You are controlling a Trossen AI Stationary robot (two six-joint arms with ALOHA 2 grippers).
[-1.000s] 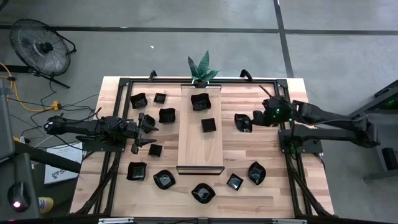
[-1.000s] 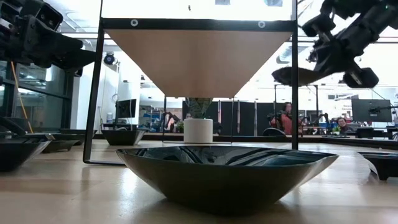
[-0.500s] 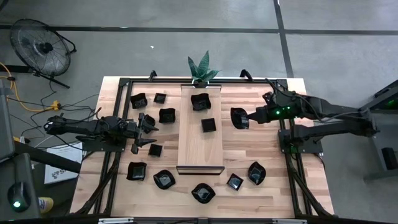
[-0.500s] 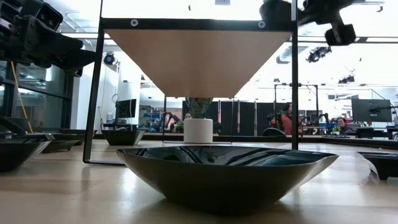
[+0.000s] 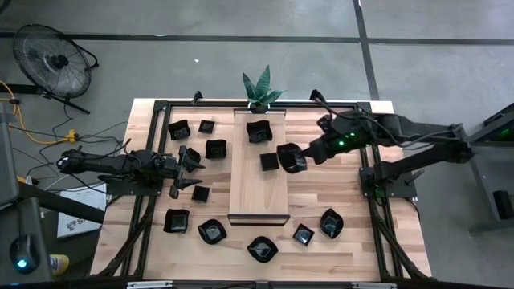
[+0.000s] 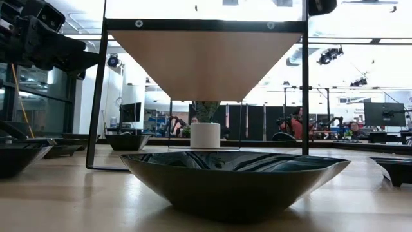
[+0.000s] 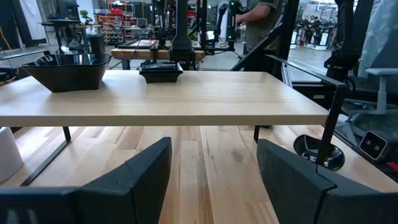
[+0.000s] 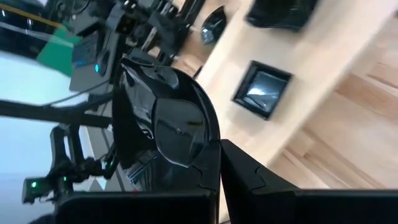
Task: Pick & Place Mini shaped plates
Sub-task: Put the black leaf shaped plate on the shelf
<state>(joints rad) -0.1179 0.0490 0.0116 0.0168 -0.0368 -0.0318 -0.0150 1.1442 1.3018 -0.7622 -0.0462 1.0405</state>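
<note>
left gripper (image 5: 183,170) parked low over table's left side, fingers spread, gripping nothing. right gripper (image 5: 303,155) clamped on rim of wavy black plate (image 5: 290,157), carried over right edge of wooden board (image 5: 259,193), tilted on edge, bowl facing left, beside square plate (image 5: 269,161).

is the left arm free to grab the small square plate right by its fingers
Probably yes. The left gripper has its fingers open and empty, and the small square plate lies uncovered on the table beside them. The right gripper is away over the wooden board, holding another plate.
</note>
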